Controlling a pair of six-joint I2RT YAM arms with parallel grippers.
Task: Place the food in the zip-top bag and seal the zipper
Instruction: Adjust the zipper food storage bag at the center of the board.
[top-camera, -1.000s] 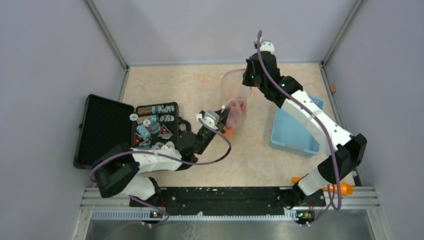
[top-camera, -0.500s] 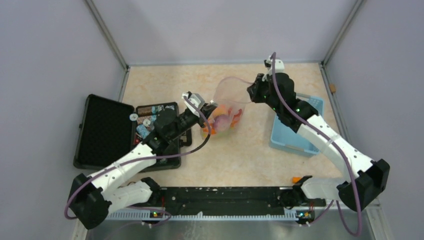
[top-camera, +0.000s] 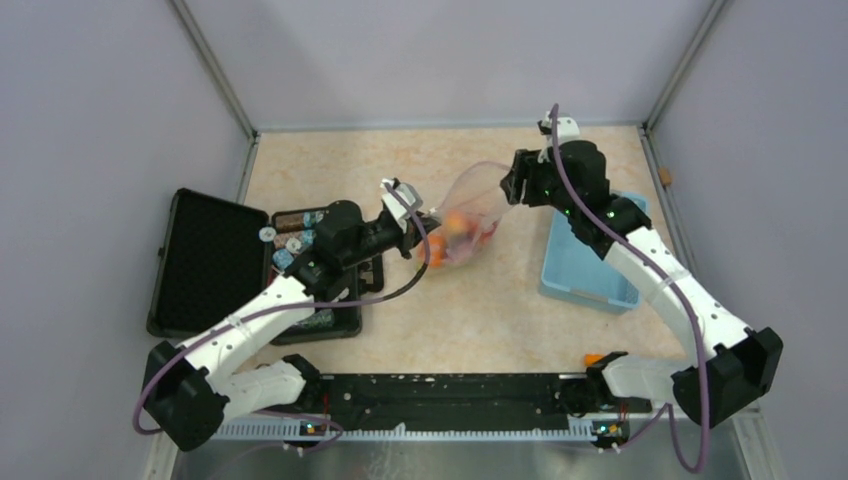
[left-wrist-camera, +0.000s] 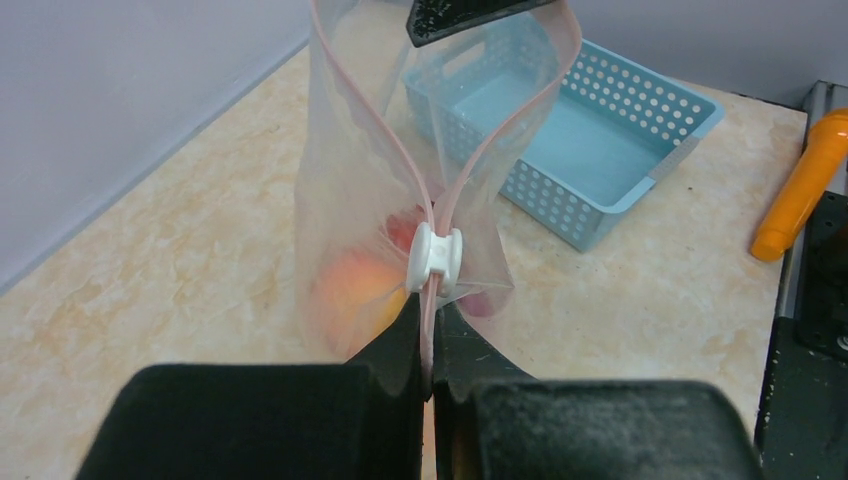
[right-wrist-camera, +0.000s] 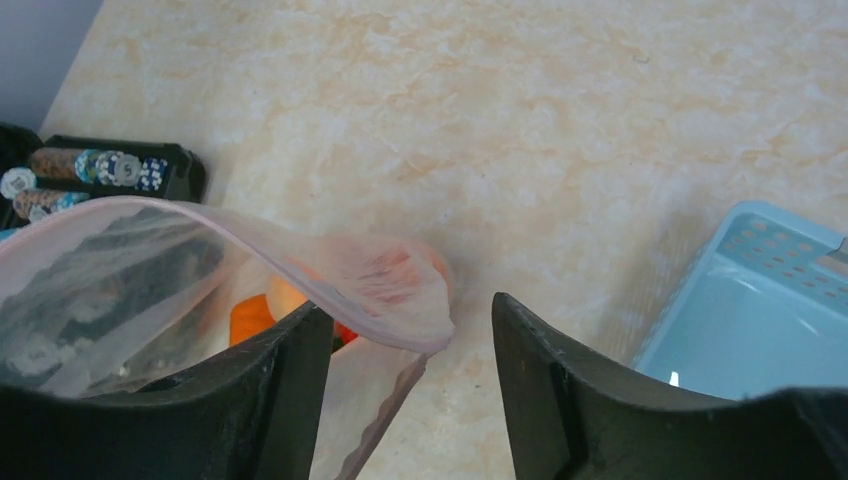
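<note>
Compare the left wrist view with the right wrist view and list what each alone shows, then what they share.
Left wrist only: the small white slider on the pinkish-red zipper strip, with the left tool shut on the strip right beside it. Right wrist only: the black case of round tokens, and that the right tool stands open around the loose rim of the clear crinkly plastic bag. Both: that bag holding glossy toy fruits, the light-blue perforated plastic basket, the beige marbled table.

Clear zip-top bag, pink zipper, white slider. Orange and red food. Light-blue basket with rows of holes. Tan, blotchy table.
</note>
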